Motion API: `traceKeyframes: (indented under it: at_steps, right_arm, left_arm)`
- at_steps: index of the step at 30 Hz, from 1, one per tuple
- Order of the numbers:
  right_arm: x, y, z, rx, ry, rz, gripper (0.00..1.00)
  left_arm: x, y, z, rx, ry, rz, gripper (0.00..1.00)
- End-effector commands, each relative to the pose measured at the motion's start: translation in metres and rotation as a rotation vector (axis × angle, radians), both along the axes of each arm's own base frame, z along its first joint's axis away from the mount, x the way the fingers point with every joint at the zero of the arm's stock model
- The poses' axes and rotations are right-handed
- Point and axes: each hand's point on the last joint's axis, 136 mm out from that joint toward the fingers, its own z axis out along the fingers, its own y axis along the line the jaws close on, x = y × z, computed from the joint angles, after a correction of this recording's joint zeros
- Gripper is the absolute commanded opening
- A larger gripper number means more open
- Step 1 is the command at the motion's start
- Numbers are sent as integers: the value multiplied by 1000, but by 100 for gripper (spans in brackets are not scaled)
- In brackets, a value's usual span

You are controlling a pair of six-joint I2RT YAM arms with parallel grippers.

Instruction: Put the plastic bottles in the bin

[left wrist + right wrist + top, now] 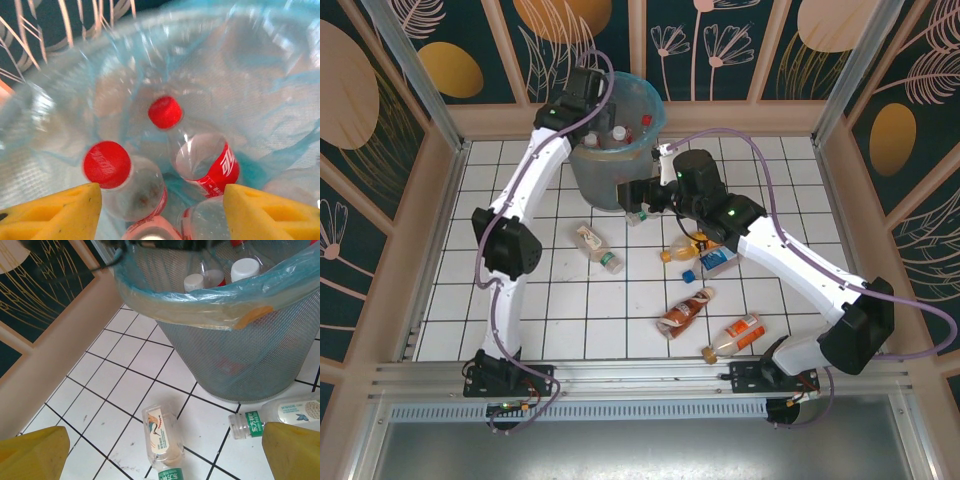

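Note:
My left gripper (586,104) hangs over the bin (638,122), a grey mesh bucket lined with a light-blue bag. Looking down into the bin, its yellow fingers (50,210) stand apart with nothing between them. My left gripper (160,215) is open above several bottles, two with red caps (107,164) and one with a red label (220,172). My right gripper (628,196) is beside the bin's front and open (162,460). A clear bottle with a green label (162,440) lies on the tiles just ahead of it. Another green-labelled bottle (280,415) lies by its right finger (295,450).
More bottles lie on the white tiled floor: an orange one (680,250), a blue-labelled one (718,261), a brown one (685,312) and an orange-pink one (735,335). The blue-labelled one has a blue cap (688,274). Wooden walls ring the floor.

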Motion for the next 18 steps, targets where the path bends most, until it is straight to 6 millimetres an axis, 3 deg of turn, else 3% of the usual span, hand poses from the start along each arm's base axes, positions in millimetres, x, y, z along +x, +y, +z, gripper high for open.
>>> traceKeyframes:
  at_steps: [1, 7, 11, 13, 18]
  right_arm:
    - [-4, -4, 36, 76, -35, -4, 99]
    - [-12, -9, 44, 78, -50, -16, 97]
    - [-15, -27, 38, 38, -38, -82, 95]
    - [-14, -44, 32, -5, -22, -148, 95]
    - [-20, -81, 16, -57, 44, -232, 88]
  left_arm:
    - [-20, 10, 93, -72, -184, -7, 66]
    - [-58, 19, 162, -148, -316, -31, 66]
    - [-92, 18, 189, -200, -380, -86, 65]
    - [-115, 10, 195, -209, -406, -137, 65]
    - [-169, -31, 184, -183, -431, -288, 65]
